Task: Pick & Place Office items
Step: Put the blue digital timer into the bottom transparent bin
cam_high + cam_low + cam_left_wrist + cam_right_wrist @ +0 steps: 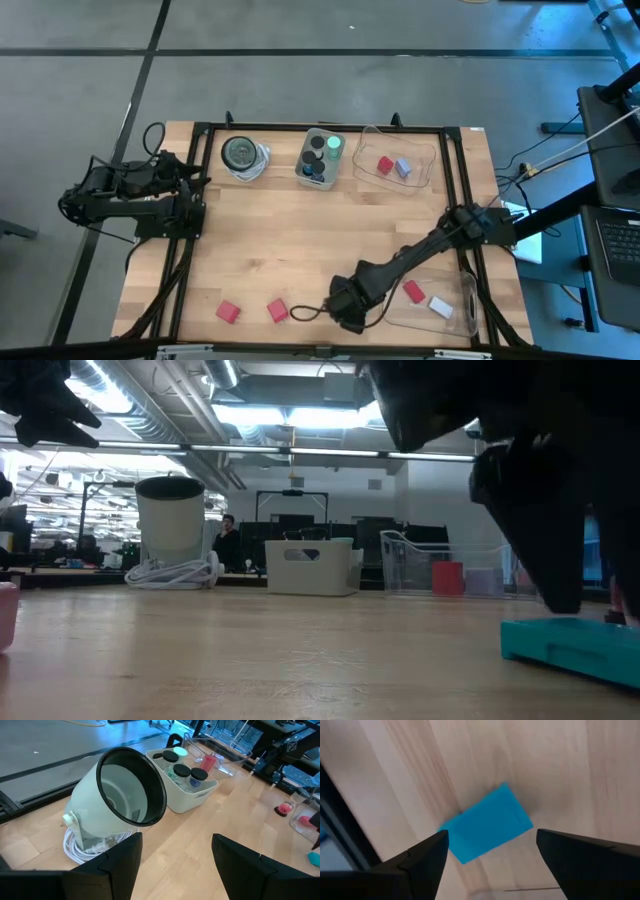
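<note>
My right gripper is open and hangs low over a teal block that lies flat on the wood near the table's near edge, one finger on each side of it without touching. The low view shows the same teal block under the dark gripper. From above, the gripper hides that block. Two red blocks lie to its left. My left gripper is open and waits at the table's left side.
A near-right clear tray holds a red and a white block. A far clear tray holds a red and a lavender block. A white bin holds dark cylinders and a green one. A round white lamp stands beside it.
</note>
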